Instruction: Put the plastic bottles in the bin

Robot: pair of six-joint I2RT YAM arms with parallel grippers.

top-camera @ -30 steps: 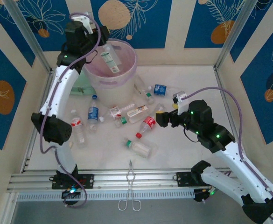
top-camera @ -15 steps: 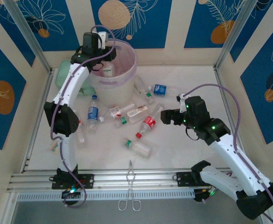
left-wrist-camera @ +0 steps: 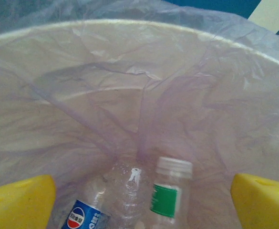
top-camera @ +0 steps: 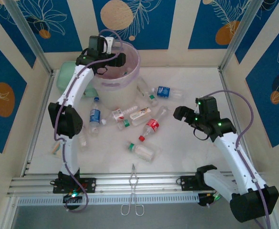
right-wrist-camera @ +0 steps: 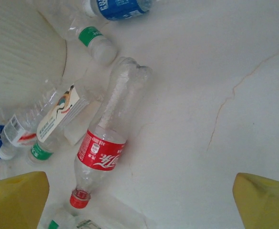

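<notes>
Well, the counter (top-camera: pixel 187 143) in front of the bin (top-camera: pixel 114 95) is far from cleared, but one more bottle is off it. A second ago the left arm (top-camera: pixel 75 90) was holding a bottle high over the bin; now it reaches lower over the opening. The left jaws have just sprung apart, their yellow fingertips (left-wrist-camera: pixel 20 202) at the edges of the wrist view with nothing between them. The released bottle has dropped: at the bottom of the bin's lilac bag I see a green-labelled bottle (left-wrist-camera: pixel 170 195) just beside a blue-labelled one (left-wrist-camera: pixel 89 217). That drop looks done to me, so the left arm is free for the next pick.

The right arm (top-camera: pixel 225 138) has pulled back, farther from the bin. Its jaws are spread wide and empty, above a red-labelled bottle (right-wrist-camera: pixel 103 152) lying on its side, well apart from the bin. About ten loose bottles (top-camera: pixel 144 151) lie scattered in front of and beside the bin.
</notes>
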